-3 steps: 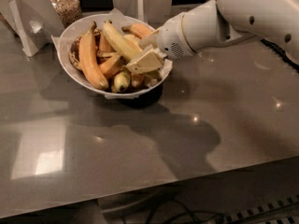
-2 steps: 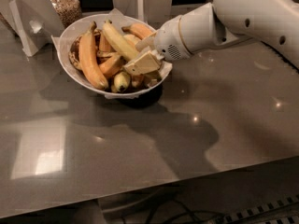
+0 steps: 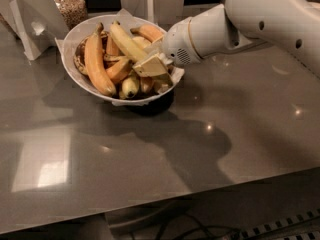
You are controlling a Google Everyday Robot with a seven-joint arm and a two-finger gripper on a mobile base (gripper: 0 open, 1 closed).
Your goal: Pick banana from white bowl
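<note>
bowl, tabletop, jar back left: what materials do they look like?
white bowl: likely glazed ceramic or hard plastic, smooth glossy rim; can't tell which.
table: grey, polished, stone-like or laminate; it mirrors light spots.
jar: clear glass by the look, grain shows through.
tool is over the bowl, at the banana.

1. Shows the white bowl standing on a grey table, full of bananas.
2. Finds the gripper inside the bowl's right side, at the lower end of the banana.
3. Places a fat orange banana at the left, small greenish bananas below.
4. Catches a glass jar behind the bowl.
</note>
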